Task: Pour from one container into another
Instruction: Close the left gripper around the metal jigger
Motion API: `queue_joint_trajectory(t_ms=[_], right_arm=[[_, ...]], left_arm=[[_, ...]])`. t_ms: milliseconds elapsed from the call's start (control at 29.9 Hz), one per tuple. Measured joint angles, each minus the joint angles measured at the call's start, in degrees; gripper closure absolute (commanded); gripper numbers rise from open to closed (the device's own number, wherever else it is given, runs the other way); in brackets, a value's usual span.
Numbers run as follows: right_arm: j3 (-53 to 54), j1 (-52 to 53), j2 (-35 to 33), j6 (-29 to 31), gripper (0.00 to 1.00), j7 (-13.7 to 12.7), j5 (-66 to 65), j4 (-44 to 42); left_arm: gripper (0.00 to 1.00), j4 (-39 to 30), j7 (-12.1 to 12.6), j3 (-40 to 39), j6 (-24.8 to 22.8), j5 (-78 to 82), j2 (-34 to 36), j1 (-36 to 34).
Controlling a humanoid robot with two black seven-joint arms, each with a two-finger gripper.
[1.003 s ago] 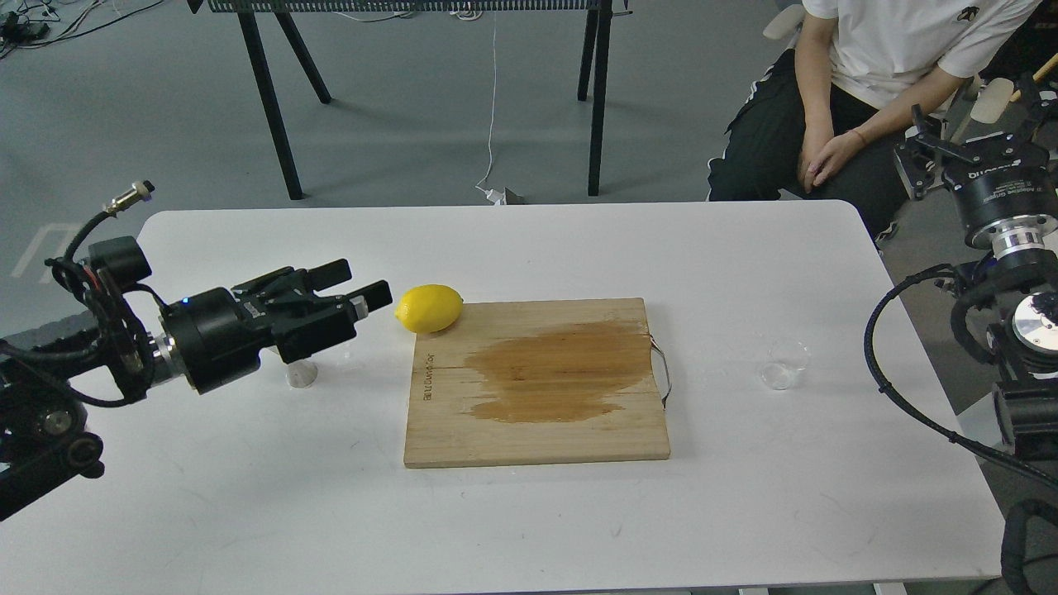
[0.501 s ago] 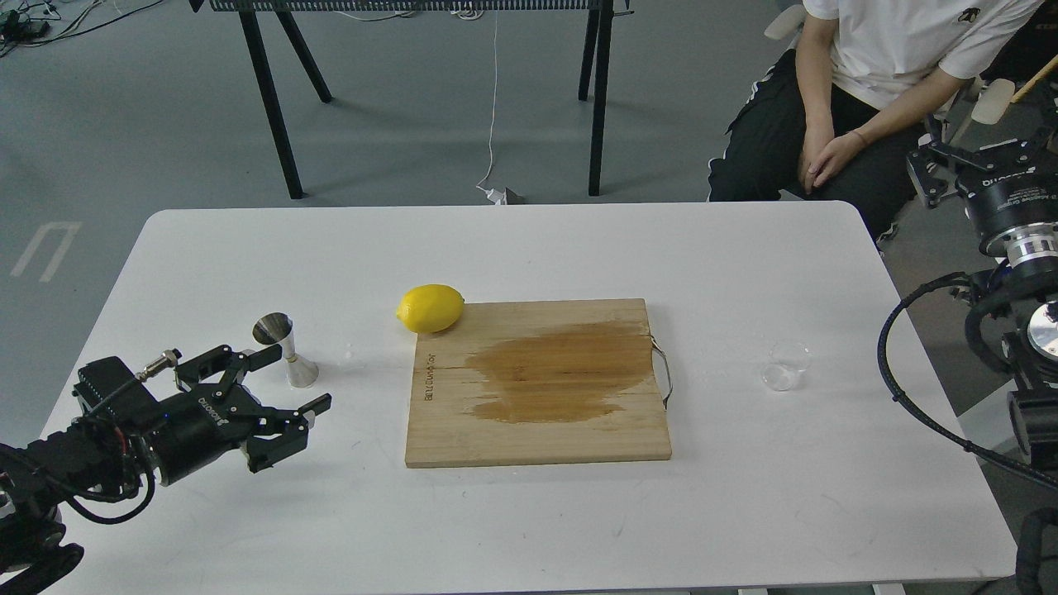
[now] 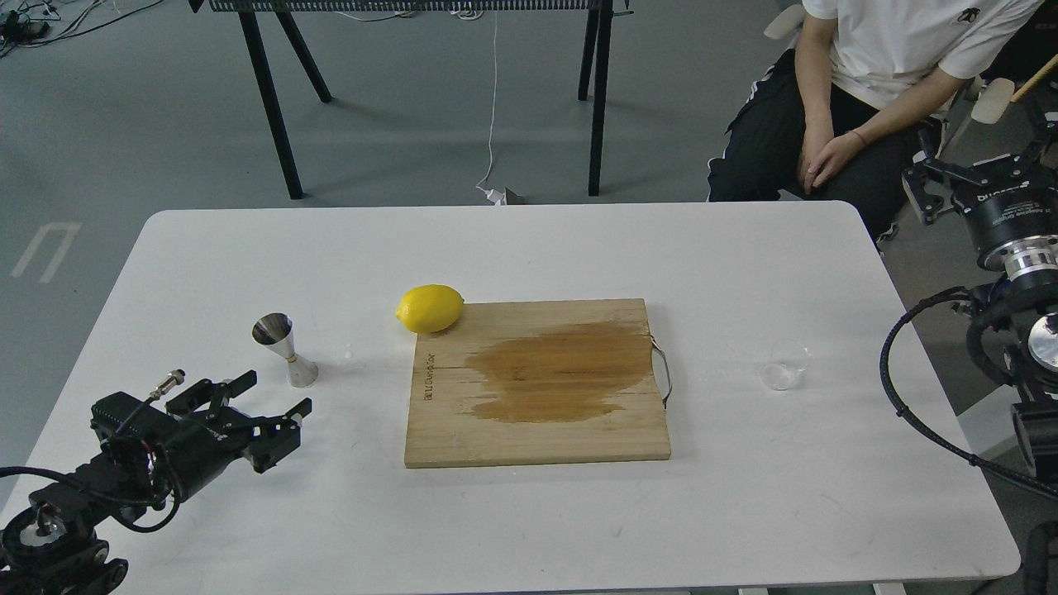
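Note:
The clear round cup (image 3: 784, 364) stands on the white table (image 3: 529, 248), right of the cutting board. Far to the left, the shiny steel jigger (image 3: 283, 349) stands upright on the table. My left gripper (image 3: 278, 395) lies low just in front of the jigger, open, with nothing between its fingers. My right gripper (image 3: 979, 153) is raised beyond the table's right edge, pointing up and away, well apart from the cup. Its fingers spread apart and hold nothing.
A wooden cutting board (image 3: 537, 384) with a dark wet stain lies mid-table, a metal handle on its right side. A yellow lemon (image 3: 429, 308) rests at its far left corner. A seated person (image 3: 868, 91) is behind the table's right corner.
My left arm has dropped from above the jigger and drawn back toward the table's near left, uncovering the jigger. The right gripper shifted slightly. The cup and jigger stayed put.

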Motion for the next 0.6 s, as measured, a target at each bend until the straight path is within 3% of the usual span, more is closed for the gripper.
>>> queue_joint_trajectory(t_ms=[234, 602], right_arm=[[-0.1, -0.1, 0.2, 0.0, 0.00, 0.0, 0.0, 0.1], [-0.1, -0.2, 0.1, 0.0, 0.00, 0.1, 0.0, -0.2]], left_arm=[[0.19, 3.6, -0.1, -0.1, 1.1, -1.6, -1.8, -1.3], [0.28, 10.6, 0.2, 0.1, 1.4, -1.6, -7.5, -5.6]])
